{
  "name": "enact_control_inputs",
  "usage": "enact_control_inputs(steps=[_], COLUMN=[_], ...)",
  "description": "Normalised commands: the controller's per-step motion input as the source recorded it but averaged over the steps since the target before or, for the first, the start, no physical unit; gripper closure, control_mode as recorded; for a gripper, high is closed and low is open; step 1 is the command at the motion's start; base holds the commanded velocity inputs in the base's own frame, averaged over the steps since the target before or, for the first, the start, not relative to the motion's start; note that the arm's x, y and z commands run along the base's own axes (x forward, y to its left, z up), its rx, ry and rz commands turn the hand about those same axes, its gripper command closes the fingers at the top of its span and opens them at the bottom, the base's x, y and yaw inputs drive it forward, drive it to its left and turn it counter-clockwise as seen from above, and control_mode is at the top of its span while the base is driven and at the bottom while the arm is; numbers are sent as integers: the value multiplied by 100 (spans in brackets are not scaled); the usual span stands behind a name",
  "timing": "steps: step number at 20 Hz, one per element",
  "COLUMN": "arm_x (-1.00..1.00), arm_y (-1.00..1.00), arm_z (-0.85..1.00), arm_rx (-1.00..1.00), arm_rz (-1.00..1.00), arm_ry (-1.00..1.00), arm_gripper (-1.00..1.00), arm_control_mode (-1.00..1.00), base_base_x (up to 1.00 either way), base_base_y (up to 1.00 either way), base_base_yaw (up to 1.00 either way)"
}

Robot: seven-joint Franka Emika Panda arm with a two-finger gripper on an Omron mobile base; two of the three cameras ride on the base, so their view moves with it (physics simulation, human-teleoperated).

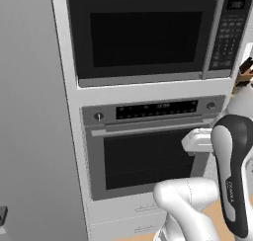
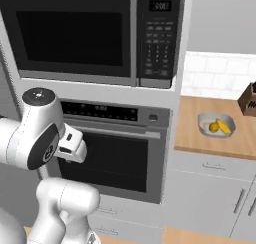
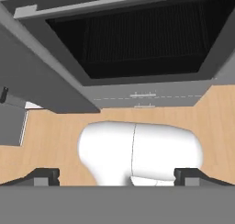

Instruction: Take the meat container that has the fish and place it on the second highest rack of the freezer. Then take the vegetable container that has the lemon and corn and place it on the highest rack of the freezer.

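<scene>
Grey cabinet side fills the left of the left base view, and that tall panel looks like the freezer (image 1: 29, 111); its front and handle can't be seen from here, so whether it's open is anyone's guess. Right next to it stands the white column with the microwave (image 1: 148, 32) on top and the oven (image 1: 148, 151) below; the arm is folded up in front of the oven door.

Over in the right base view, a wooden counter (image 2: 190, 133) runs off to the right of the oven, and on it sits a pale bowl-like vegetable container (image 2: 216, 124) with the lemon (image 2: 214, 127) and the corn (image 2: 223, 126) side by side, the cob angled toward the right; a dark brown box (image 2: 249, 100) stands just behind it. No fish tray anywhere in these shots.

The gripper (image 3: 117, 176) looks down past the oven's dark window at the wood floor (image 3: 55, 140); its two fingertips (image 3: 43, 176) sit far apart at opposite sides of the hand view, nothing between them, so spread and empty.

Big picture: freezer off to the arm's left, veg container well off to its right, hand near neither. Probably the base has to reposition first; the oven front is close, so swing room looks tight.
</scene>
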Motion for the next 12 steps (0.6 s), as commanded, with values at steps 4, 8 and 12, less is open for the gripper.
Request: enact_control_inputs(steps=[4,8,12], arm_x=[0,0,0], arm_y=[0,0,0], arm_z=[0,0,0], arm_rx=[0,0,0], arm_rz=[0,0,0], arm_ry=[0,0,0], arm_gripper=[-100,-100,-100], arm_control_mode=[100,100,100], base_base_x=[0,8,35], base_base_y=[-92,-86,-79], base_base_yaw=[0,1,4])
